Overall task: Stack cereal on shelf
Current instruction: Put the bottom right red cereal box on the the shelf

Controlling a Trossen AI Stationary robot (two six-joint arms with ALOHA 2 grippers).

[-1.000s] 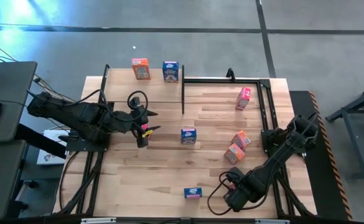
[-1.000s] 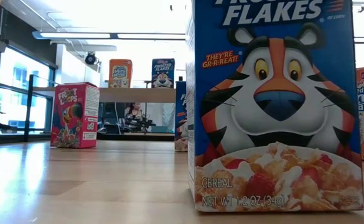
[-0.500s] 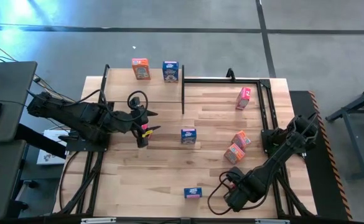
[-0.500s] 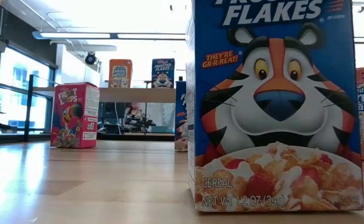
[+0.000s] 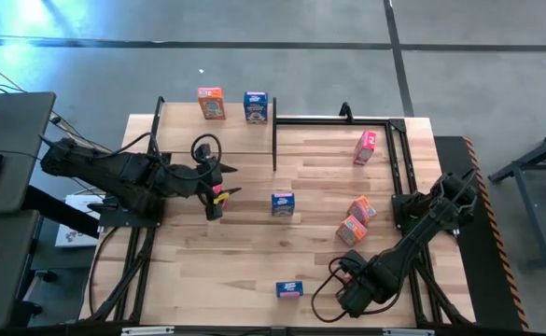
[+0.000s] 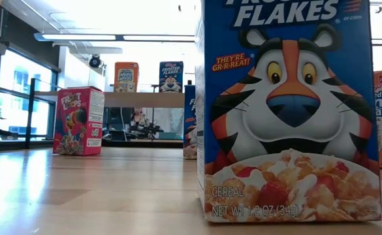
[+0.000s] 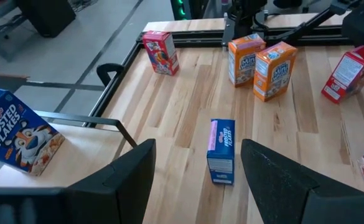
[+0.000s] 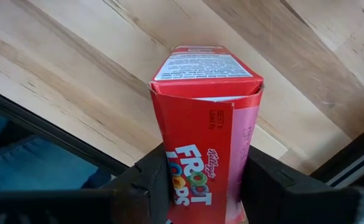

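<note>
Pinching a pink-red cardboard cereal box [image 8: 203,149] by its flat sides, the right pincer [image 8: 200,186] likely finds it light, crushable; left pincer [image 7: 197,177] hangs spread.

Left gripper [image 7: 197,163] fingers spread above blue cereal box [image 7: 221,150]; two orange boxes [image 7: 261,60] beyond on tabletop [image 7: 182,106].

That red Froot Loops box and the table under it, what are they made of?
The Froot Loops box, clamped in the right gripper, looks like thin printed cardboard: glossy faces, folded flaps at the end. The tabletop seems light wood planks with a smooth finish: visible grain and board seams.
</note>
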